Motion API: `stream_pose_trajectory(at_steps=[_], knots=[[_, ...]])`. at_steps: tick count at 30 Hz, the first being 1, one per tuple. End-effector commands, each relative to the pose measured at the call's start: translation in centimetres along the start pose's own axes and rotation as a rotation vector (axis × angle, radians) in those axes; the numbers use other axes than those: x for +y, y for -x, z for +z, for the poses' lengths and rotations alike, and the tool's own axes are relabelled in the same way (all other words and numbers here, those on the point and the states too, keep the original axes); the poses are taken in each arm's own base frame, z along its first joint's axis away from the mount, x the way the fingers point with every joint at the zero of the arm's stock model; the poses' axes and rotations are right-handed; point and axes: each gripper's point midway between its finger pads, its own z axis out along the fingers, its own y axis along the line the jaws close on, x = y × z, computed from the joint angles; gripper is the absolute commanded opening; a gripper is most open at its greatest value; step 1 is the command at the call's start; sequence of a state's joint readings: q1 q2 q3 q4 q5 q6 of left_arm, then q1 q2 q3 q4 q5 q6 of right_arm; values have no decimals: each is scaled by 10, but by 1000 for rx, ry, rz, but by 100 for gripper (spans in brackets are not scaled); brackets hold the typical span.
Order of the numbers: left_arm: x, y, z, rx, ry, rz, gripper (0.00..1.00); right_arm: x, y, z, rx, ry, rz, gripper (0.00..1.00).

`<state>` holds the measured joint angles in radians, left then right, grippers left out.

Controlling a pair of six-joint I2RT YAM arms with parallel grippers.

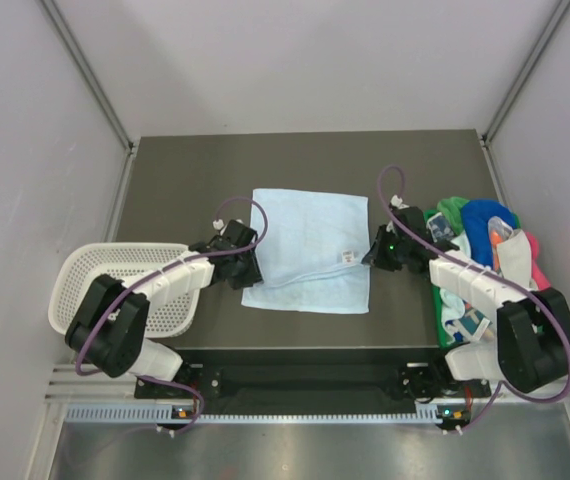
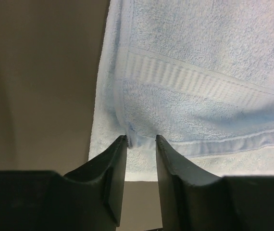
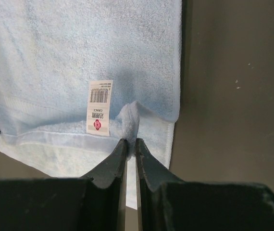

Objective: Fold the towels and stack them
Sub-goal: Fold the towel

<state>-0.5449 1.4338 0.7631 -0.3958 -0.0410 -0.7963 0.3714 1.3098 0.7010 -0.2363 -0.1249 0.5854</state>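
Arm posture and towel grip status

Both arms are extended forward and angled inward, so that the pale blue towel (image 1: 310,250) is flanked at mid-table (image 1: 185,180). The left gripper (image 1: 248,262) is set low at the towel's left edge, and the right gripper (image 1: 373,250) is set at its right edge. The remaining towels (image 1: 480,240) are heaped at the right side of the table, beside the right arm. A white mesh basket (image 1: 75,280) is placed at the left.

From overhead, the finger state cannot be read. In the left wrist view, the left gripper (image 2: 141,138) is shown with its jaws narrowly parted. A hem of the pale blue towel (image 2: 199,72) lies at the tips, and no clamping is seen. In the right wrist view, the right gripper (image 3: 131,142) is seen closed on a small raised pinch of the pale blue towel (image 3: 79,48). The pinch is located just beside a printed label (image 3: 100,107). Overhead, that label (image 1: 346,257) is visible only as a small white patch
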Motion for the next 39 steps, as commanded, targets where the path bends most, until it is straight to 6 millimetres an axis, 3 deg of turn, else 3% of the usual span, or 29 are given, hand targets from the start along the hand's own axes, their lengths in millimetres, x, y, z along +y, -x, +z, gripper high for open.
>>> stream_pose_trajectory(at_steps=[1, 4, 7, 10, 20, 28, 39], knots=[[-21, 18, -3, -46, -58, -10, 35, -2, 6, 4, -24, 11, -3, 0], [-23, 19, -2, -47, -61, -10, 23, -5, 4, 6, -18, 7, 4, 0], [-23, 19, -3, -47, -61, -10, 19, -6, 3, 7, -14, 7, 5, 0], [-21, 17, -2, -40, -56, -6, 23, -7, 3, 8, -12, 9, 7, 0], [-11, 8, 0, -17, -23, -8, 22, -9, 1, 11, -8, 8, 11, 0], [-11, 16, -14, -45, -14, 2, 35, -13, -2, 15, 4, 3, 16, 0], [-9, 18, -21, -48, 2, -2, 42, -19, -7, 26, 25, 2, 32, 0]])
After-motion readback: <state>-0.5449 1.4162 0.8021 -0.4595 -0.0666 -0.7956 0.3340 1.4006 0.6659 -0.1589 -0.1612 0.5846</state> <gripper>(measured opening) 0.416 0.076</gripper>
